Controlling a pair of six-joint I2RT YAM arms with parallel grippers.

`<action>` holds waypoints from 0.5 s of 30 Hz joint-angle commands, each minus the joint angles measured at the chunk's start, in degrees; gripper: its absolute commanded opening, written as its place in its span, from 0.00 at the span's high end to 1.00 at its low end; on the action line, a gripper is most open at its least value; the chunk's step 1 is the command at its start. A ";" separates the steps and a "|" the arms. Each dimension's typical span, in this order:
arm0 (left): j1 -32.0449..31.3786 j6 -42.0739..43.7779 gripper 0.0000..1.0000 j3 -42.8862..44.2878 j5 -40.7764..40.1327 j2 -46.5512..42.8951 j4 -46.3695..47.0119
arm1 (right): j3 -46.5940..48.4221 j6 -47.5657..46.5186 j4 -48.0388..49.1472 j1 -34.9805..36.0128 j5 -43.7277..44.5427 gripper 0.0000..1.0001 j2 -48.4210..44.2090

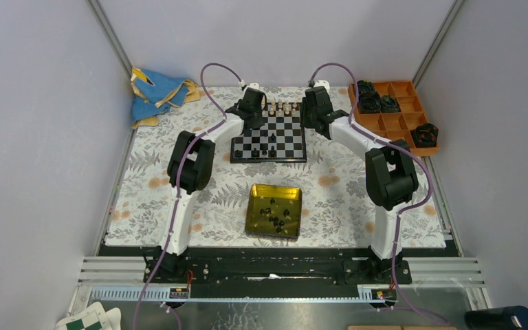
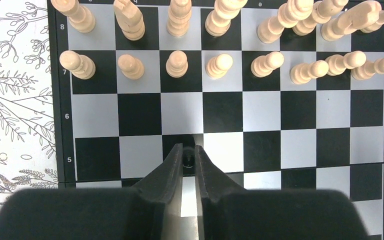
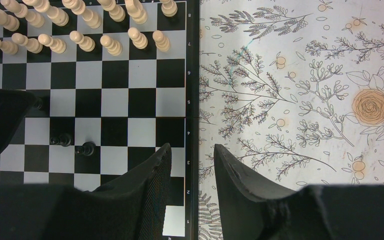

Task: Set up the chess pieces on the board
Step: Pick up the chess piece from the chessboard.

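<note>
The chessboard lies at the table's far middle, with cream pieces in two rows along its far edge. My left gripper hovers over the board's middle and is shut on a tiny black chess piece held between its tips. My right gripper is open and empty, straddling the board's right frame. Two black pieces stand on the board's near-left squares in the right wrist view. Several more black pieces lie in the yellow tin.
An orange compartment tray with dark lumps stands at the far right. A blue cloth lies at the far left. A floral mat covers the table. The left gripper's body shows at the right wrist view's left edge.
</note>
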 commanded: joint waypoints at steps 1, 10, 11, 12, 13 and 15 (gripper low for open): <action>0.42 0.88 0.85 -0.03 -1.79 0.86 3.34 | 1.17 -0.69 1.36 -0.45 0.37 0.57 -1.60; 0.42 1.64 0.92 -3.23 -4.31 -2.25 4.08 | 1.78 -0.67 1.16 -0.43 0.21 0.57 -1.48; 0.42 1.73 0.93 -3.82 -4.72 -2.84 4.12 | 1.82 -0.64 1.05 -0.46 0.17 0.57 -1.47; 0.42 1.82 0.94 -4.43 -5.13 -3.42 4.13 | 1.87 -0.64 1.07 -0.45 0.17 0.57 -1.47; 0.49 1.87 0.94 -5.18 -5.55 -4.12 4.13 | 1.80 -0.64 1.07 -0.48 0.09 0.57 -1.45; 0.43 1.88 0.94 -6.82 -6.24 -5.62 4.13 | 1.73 -0.64 1.12 -0.45 0.03 0.57 -1.54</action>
